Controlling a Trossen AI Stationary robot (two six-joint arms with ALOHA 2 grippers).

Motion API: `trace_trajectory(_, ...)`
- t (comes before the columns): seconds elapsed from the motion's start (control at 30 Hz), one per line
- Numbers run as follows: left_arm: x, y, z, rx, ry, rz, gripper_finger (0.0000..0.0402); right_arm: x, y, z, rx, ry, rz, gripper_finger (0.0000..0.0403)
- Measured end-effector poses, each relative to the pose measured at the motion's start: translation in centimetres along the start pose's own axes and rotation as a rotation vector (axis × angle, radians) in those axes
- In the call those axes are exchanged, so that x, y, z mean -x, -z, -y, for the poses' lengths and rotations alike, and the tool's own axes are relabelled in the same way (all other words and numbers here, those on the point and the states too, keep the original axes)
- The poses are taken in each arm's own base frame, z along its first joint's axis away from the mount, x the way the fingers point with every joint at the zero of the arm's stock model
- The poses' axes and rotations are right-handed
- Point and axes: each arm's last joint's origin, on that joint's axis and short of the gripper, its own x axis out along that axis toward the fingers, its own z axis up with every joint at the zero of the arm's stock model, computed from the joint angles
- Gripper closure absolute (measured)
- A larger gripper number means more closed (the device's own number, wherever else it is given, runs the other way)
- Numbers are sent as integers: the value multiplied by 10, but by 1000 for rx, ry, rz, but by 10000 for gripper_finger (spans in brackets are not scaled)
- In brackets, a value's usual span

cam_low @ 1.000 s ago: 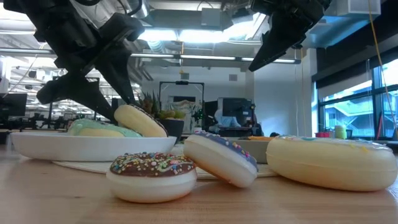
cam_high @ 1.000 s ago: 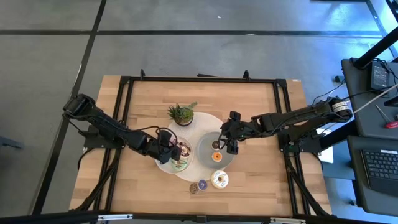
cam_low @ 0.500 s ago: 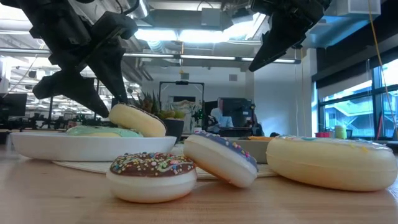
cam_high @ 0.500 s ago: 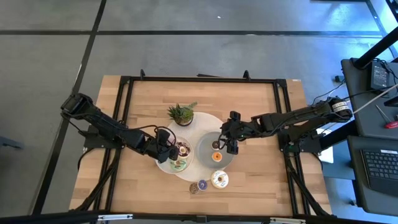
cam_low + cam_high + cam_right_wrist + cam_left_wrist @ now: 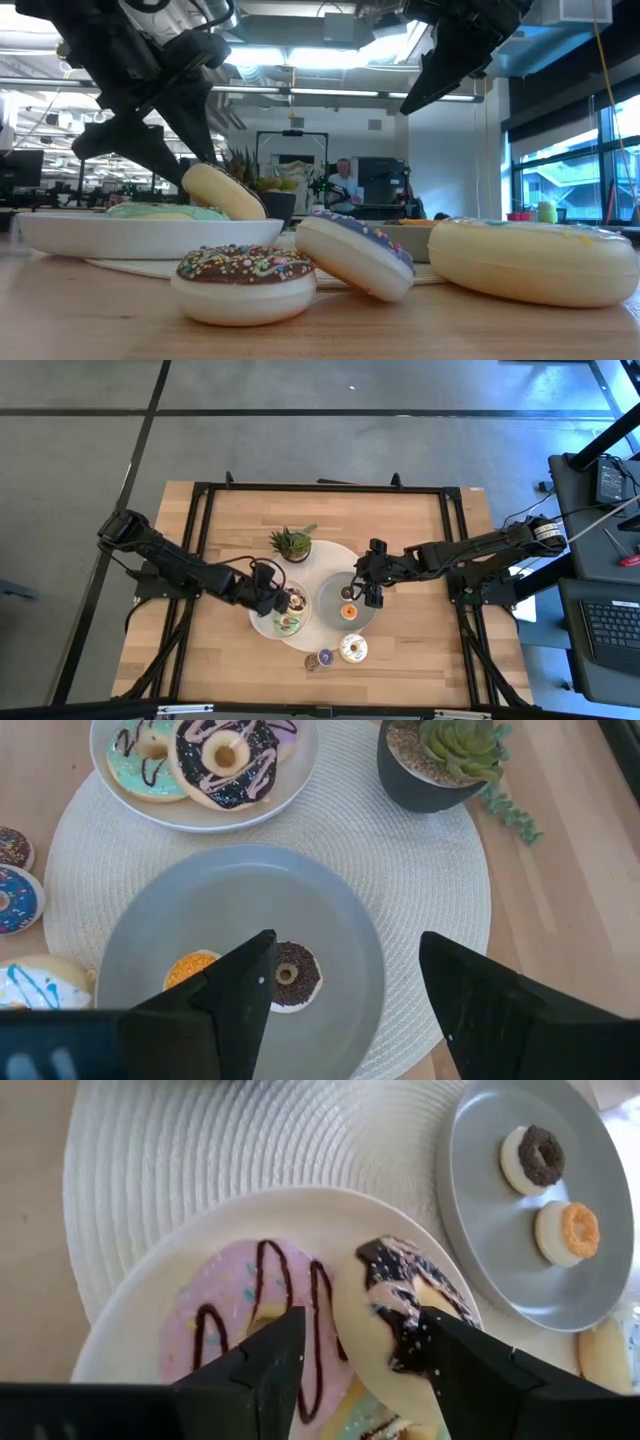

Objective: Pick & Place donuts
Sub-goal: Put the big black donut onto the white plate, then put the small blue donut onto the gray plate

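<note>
High view: left gripper [image 5: 272, 598] over white plate [image 5: 262, 624], jaws open

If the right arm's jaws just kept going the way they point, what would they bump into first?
Probably the chocolate donut on the grey plate. The right gripper hangs open above it, with the orange donut just beside; the height is hard to judge.

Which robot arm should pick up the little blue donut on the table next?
Probably the right. The right gripper hovers open and empty over the grey plate, near the blue donut. The left gripper is busy over the white plate around the chocolate donut.
</note>
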Motion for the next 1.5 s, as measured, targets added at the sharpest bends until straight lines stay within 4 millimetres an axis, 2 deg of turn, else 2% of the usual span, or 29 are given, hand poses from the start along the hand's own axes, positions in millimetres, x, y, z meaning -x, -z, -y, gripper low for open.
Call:
trace_trajectory(0.57,-7,-18,-3,-80,-31,60,213,0,0,0,0,0,0,155)
trace_trajectory(0.77,4,-20,-1,-137,2,80,209,0,0,0,10,-6,-1,155)
trace_trajectory(0.87,10,-20,2,-207,25,118,211,-4,0,-6,68,-75,-2,155)
trace_trajectory(1.0,22,-23,4,-308,35,221,214,-19,-4,-19,199,-192,44,155)
trace_trajectory(1.13,34,-29,5,-375,19,356,211,-43,-9,-38,243,-311,131,155)
trace_trajectory(1.4,40,-32,6,-421,19,416,214,-91,9,-72,393,-412,129,155)
trace_trajectory(1.5,40,-32,7,-432,20,418,215,-104,15,-83,400,-513,142,155)
